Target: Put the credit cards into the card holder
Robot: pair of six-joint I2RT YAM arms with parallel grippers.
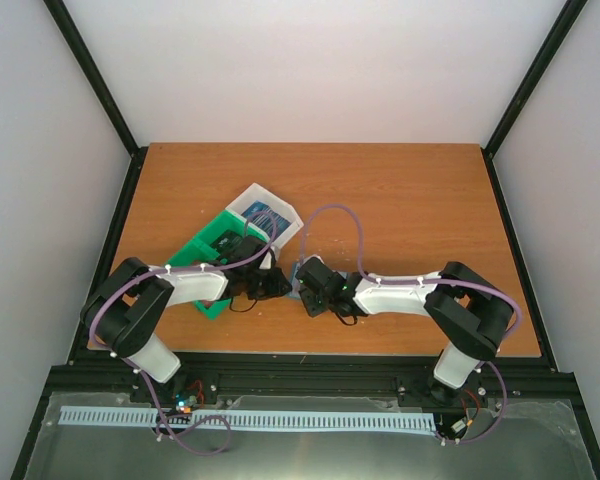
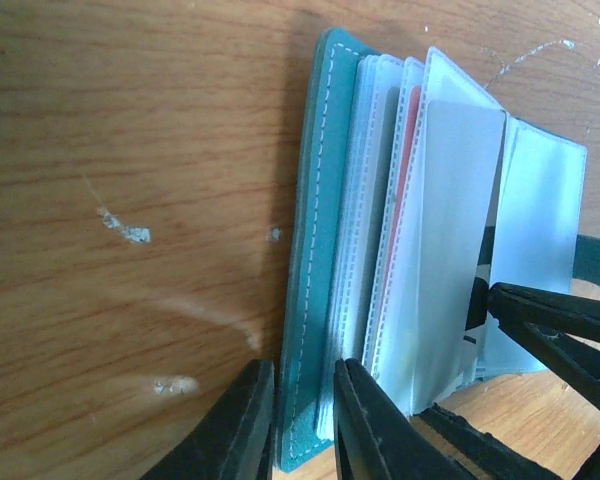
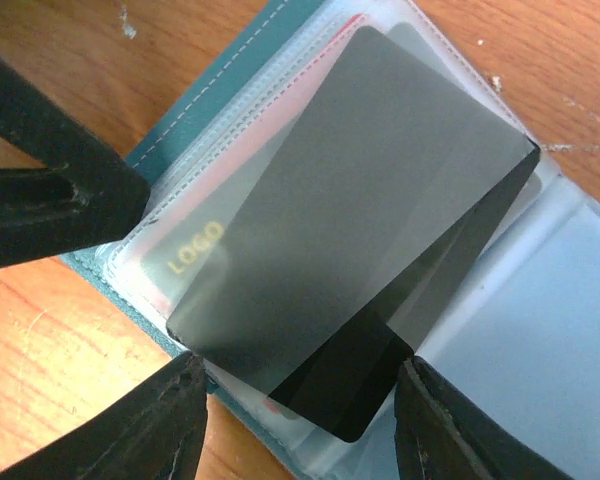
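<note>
The teal card holder (image 2: 315, 250) lies open on the table, its clear sleeves fanned out. My left gripper (image 2: 302, 420) is shut on its teal cover and the nearest sleeves. In the right wrist view the card holder (image 3: 170, 130) shows a grey-green card (image 3: 195, 245) marked LOGO inside a sleeve. A dark card (image 3: 350, 230) sits slanted and partly under a clear sleeve, one black corner sticking out. My right gripper (image 3: 295, 420) is open, with one finger on each side of that corner. From the top both grippers (image 1: 280, 283) (image 1: 306, 290) meet over the holder, which is mostly hidden.
A green bin (image 1: 212, 255) and a white bin (image 1: 265, 215) holding more cards (image 1: 264, 217) stand just behind my left gripper. My left gripper's fingers (image 3: 50, 190) show at the left edge of the right wrist view. The table's near edge is close.
</note>
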